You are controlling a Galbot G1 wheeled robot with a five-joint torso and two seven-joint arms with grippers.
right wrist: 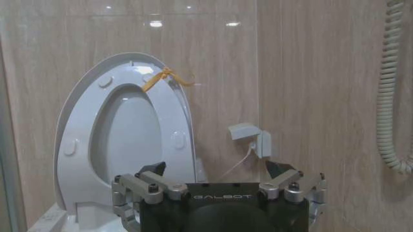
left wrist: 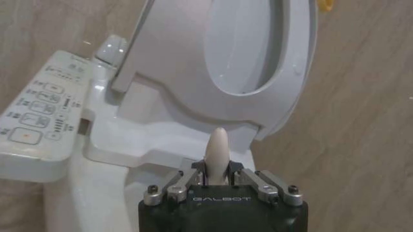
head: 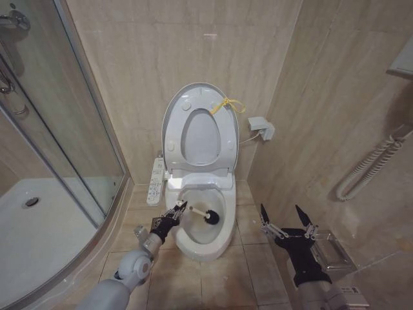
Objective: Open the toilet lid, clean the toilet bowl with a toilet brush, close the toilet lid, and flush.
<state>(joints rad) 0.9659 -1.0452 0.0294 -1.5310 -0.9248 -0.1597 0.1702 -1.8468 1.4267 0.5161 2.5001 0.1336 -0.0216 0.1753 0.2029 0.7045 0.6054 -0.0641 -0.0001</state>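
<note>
The toilet lid point(head: 187, 97) stands raised against the wall, a yellow strap point(head: 229, 104) tied at its top edge and the ring seat point(head: 222, 145) up against it. Below it the toilet bowl point(head: 205, 248) lies uncovered. The toilet brush point(head: 197, 211) reaches over the bowl's left rim with its dark head point(head: 212, 217) inside. My left gripper point(head: 177, 212) is shut on the white handle point(left wrist: 218, 147). My right gripper point(head: 281, 210) hovers open to the right of the bowl, holding nothing. It faces the lid point(right wrist: 84, 96) and strap point(right wrist: 161, 77).
A glass shower door point(head: 58, 129) and a white shower tray point(head: 39, 226) fill the left. A control panel point(head: 155, 181) juts from the toilet's left side. On the right wall are a small white fitting point(head: 261, 126) and a coiled hose point(head: 368, 168). A metal tray point(head: 332, 252) is mounted low on the right wall.
</note>
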